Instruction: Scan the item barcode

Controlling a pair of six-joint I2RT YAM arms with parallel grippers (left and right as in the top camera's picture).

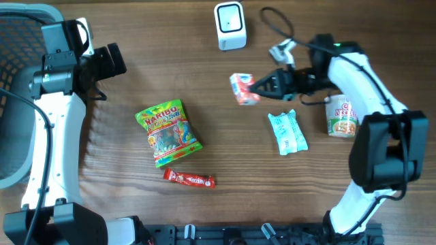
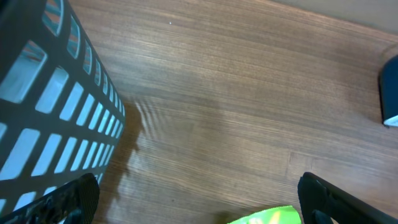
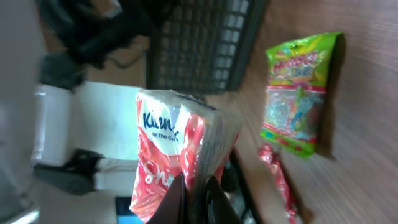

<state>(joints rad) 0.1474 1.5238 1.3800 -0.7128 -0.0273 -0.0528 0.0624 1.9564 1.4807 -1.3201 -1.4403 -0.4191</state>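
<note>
Overhead, right gripper clamping red pack, scanner beyond (gummy bag apart)

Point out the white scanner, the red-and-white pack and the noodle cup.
white scanner (image 1: 229, 24): overhead view, on its front face.
red-and-white pack (image 3: 165, 146): right wrist view, on its printed front.
noodle cup (image 1: 340, 122): overhead view, on its printed surface.
</note>
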